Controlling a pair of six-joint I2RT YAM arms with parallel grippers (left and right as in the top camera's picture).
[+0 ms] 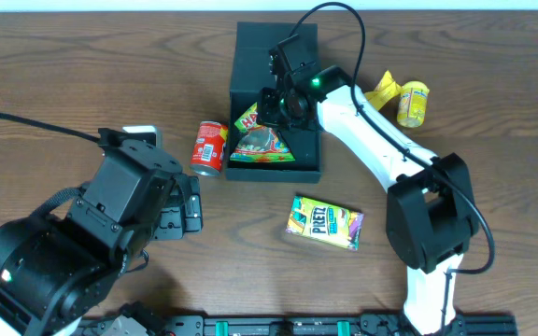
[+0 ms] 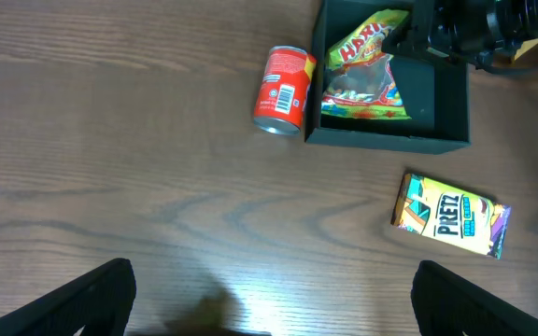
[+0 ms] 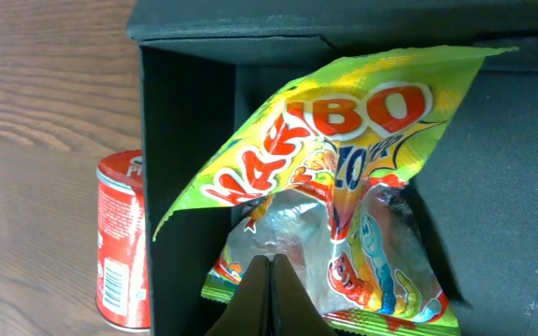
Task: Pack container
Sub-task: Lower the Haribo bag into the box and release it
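1. Container (image 1: 306,157): mid-table, lid open. Probably light, stiff cardboard that slides easily; best held by a wall.
2. Bag (image 1: 260,140) inside: soft, slippery.
3. Right gripper (image 3: 269,275): jaws together at the bag's film, pinch unclear. Left gripper (image 2: 269,317): jaws wide apart, empty.
4. Can (image 1: 209,147) just beside one wall; bare floor beside the bag.

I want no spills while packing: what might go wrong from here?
The right fingers are shut against the candy bag; withdrawing could drag it out of the box. The soda can lies on its side beside the box; a nudge may roll it.
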